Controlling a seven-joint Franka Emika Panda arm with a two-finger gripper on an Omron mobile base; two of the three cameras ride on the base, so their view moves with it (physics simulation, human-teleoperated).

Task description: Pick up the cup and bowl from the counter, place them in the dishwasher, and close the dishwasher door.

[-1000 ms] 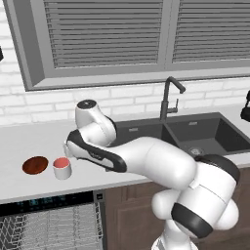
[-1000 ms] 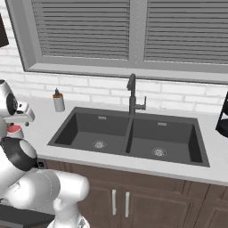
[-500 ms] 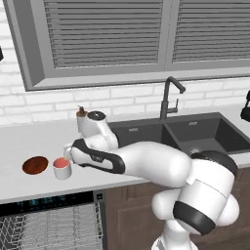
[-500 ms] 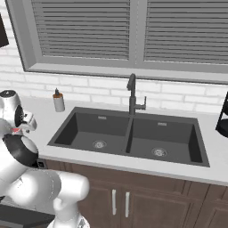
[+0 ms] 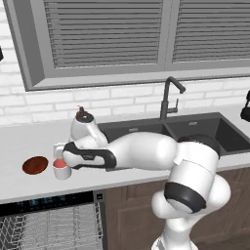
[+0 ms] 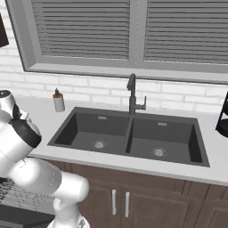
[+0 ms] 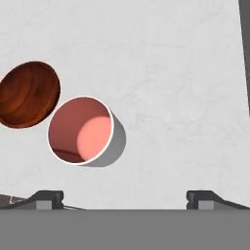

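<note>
Cup point(image 7: 81, 130), white outside, salmon-red inside

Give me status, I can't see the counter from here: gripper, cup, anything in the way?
Gripper open above the counter, holding nothing. Cup upright, off toward one fingertip, not between them. Bowl right beside the cup.

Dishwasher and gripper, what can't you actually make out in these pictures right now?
- Dishwasher, left base view: its racks run off the bottom and left edges; the dishwasher door cannot be made out.
- Gripper, hand view: just the fingertips rise above the bottom band.
- Cup, left base view: the hand hangs over it, covering part of its top.
- Bowl, hand view: cut by the left edge.
- Soap dispenser, left base view: mostly behind the arm.
</note>
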